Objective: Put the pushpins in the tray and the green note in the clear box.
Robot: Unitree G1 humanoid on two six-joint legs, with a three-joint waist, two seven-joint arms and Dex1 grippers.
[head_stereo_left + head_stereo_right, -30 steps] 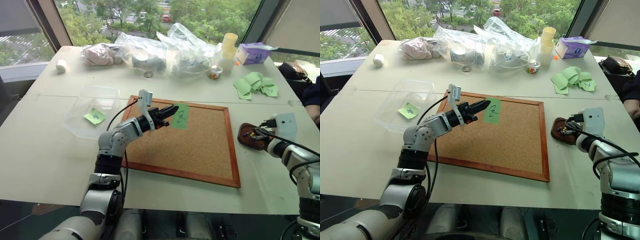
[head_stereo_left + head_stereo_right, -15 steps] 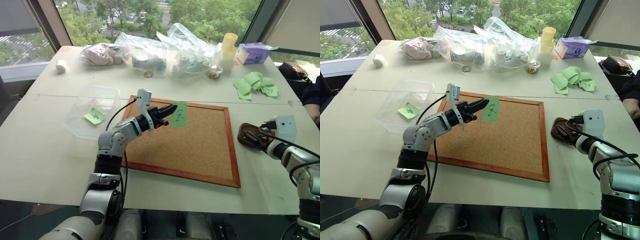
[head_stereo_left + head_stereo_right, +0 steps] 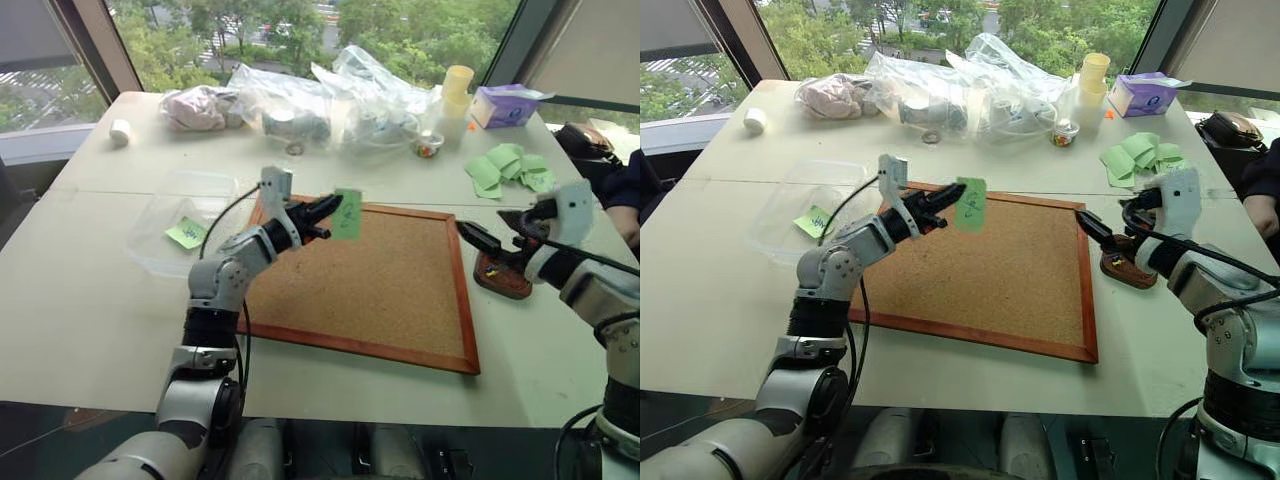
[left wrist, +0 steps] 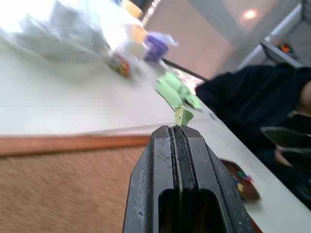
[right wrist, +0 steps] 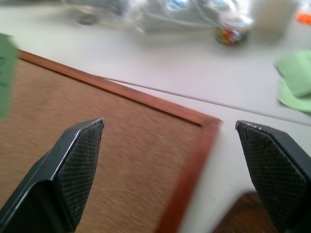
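A pale surface [image 3: 90, 300] carries a corkboard [image 3: 370, 290] at its middle. Left of the corkboard sits a clear box [image 3: 185, 205]; right of it, touching nothing, a small brown tray [image 3: 500, 278]. Behind the corkboard lie plastic bags [image 3: 320, 100], green paper slips [image 3: 510, 168] and a tissue box [image 3: 505, 105].

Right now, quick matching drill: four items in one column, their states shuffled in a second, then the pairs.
1. pale green scribbled paper note
2. small reddish-brown tray
3. transparent plastic box
4. right gripper

A. holds a yellow-green sticky note
B. open above the corkboard's edge
C. pinched in the shut left gripper
D. on the table right of the wood-framed corkboard

Pairs: 1-C, 2-D, 3-A, 4-B
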